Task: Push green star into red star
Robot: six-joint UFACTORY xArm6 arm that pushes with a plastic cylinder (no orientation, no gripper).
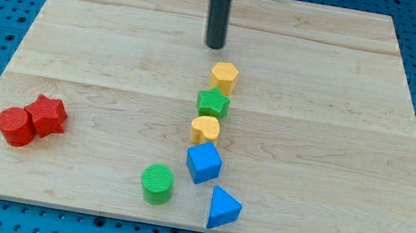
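Note:
The green star (213,102) lies near the board's middle, in a column of blocks between a yellow hexagon (224,77) above it and a yellow heart-like block (205,128) below it. The red star (46,115) sits far to the view's left, touching a red cylinder (16,126) at its lower left. My tip (214,46) stands on the board just above the yellow hexagon, a little to its left, apart from it and from the green star.
A blue cube (204,162) lies below the yellow heart, a blue triangle (223,208) below and right of it, and a green cylinder (157,183) to the lower left. The wooden board (344,114) rests on a blue pegboard.

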